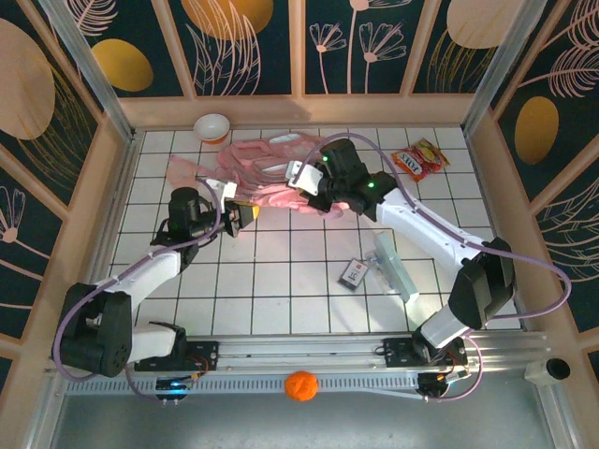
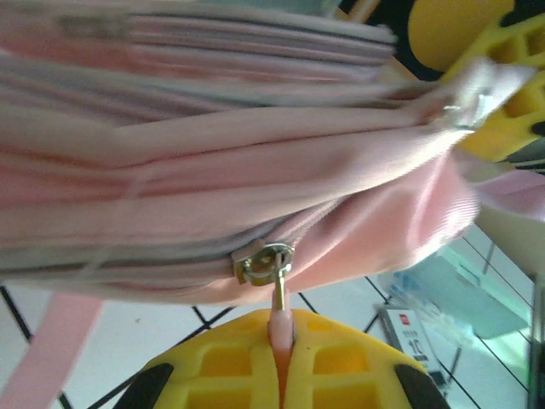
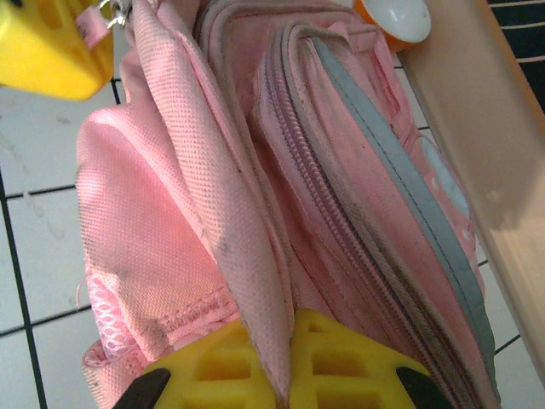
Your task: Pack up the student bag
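- The student bag (image 1: 267,173) lies flat and a bit crumpled on the far middle part of the table (image 1: 281,299).
- Its long way runs from left to right. The right end sits a little nearer than the left end.
- I cannot tell which end is the top of the bag. Some pink strap loops show on its far side.
- The left gripper (image 1: 245,213) is at the near edge of the bag. Its yellow fingers are pressed together on the little pink tab (image 2: 279,322) that hangs from the zipper pull (image 2: 266,262).
- The right gripper (image 1: 314,195) is on the right part of the bag. It is clamped on a fold of the pink cloth, and this shows up close in the right wrist view.
- I think the job is only at the start. The bag has to be unzipped first, and I cannot see an open pocket.
- Nothing looks packed yet. A snack packet (image 1: 418,161) lies far right, well apart from the bag.
- A small box (image 1: 354,273) and a clear case (image 1: 393,264) lie side by side nearer in, to the right of the middle.
- I think these things have to go inside, and then the bag gets zipped up.
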